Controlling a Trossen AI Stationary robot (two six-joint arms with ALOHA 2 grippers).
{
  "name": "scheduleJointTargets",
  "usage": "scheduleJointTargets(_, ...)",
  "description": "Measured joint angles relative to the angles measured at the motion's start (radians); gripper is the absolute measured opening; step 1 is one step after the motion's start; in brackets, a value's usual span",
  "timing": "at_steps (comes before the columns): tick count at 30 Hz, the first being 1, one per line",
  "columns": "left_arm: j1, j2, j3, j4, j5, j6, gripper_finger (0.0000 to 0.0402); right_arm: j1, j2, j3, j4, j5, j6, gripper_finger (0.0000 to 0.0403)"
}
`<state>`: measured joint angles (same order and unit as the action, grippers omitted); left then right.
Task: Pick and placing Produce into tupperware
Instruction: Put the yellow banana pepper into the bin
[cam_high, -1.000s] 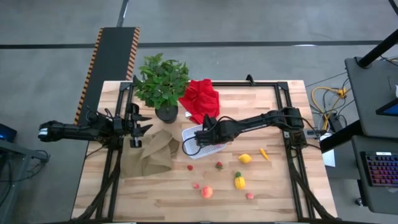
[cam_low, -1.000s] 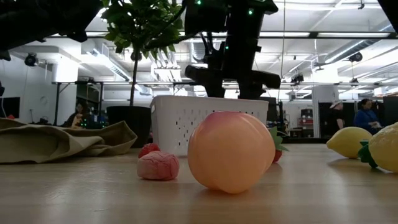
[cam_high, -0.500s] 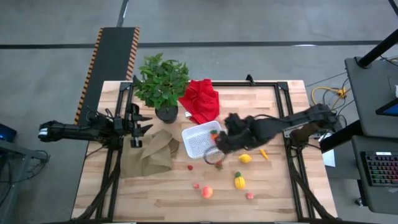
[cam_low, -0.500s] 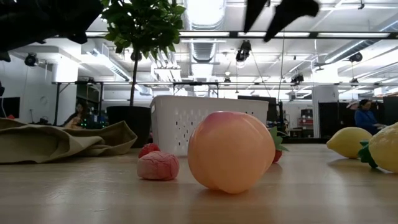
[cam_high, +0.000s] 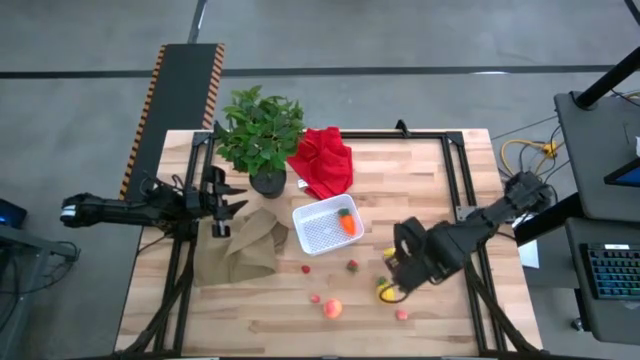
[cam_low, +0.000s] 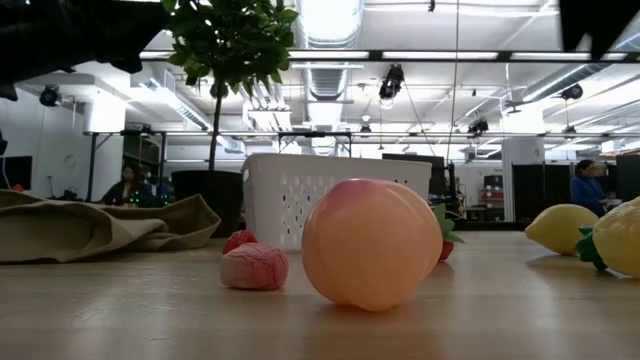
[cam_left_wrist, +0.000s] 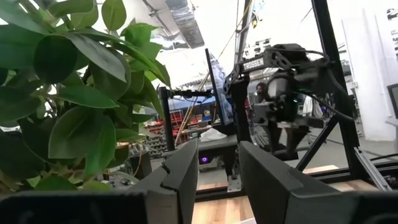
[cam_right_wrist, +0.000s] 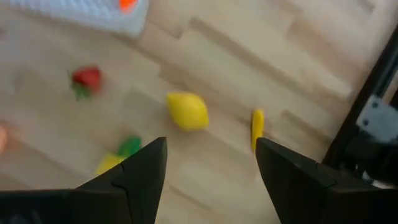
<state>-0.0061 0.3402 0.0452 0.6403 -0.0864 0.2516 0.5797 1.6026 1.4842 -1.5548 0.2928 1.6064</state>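
Carrot (cam_high: 346, 222) sits in the tupperware (cam_high: 312, 237); my right tool (cam_high: 400, 272), open and empty, hovers by the yellow pepper (cam_high: 384, 292), which I must straddle next.

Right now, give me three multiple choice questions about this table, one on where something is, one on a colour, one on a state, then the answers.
1. Where is the carrot?
A. On the brown paper bag
B. Inside the tupperware
C. Under the potted plant

2. What colour is the cloth beside the potted plant?
A. Red
B. Blue
C. White

3. How is the right gripper?
A. Shut on a lemon
B. Shut on the peach
C. Open, holding nothing

Answers:
1 B: the orange carrot lies in the white tupperware.
2 A: the cloth next to the potted plant is red.
3 C: the right gripper shows spread fingers with only bare table between them, above the lemon.
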Motion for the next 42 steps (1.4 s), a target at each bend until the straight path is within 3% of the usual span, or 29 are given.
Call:
scheduleJointTargets(8, 0.000, 0.025, 0.001, 0.003, 0.000, 0.000, 0.0105, 0.075, -0.080, -0.256, 0.135, -0.091, 0.078, 0.0238)
scheduleJointTargets(24, 0.000, 0.024, 0.003, 0.009, -0.053, -0.009, 0.0105, 0.071, -0.398, -0.775, 0.524, -0.087, 0.173, 0.0238)
scheduleJointTargets(42, 0.000, 0.025, 0.001, 0.007, -0.053, -0.013, 0.0105, 0.068, -0.390, -0.992, 0.727, -0.110, 0.158, 0.0238)
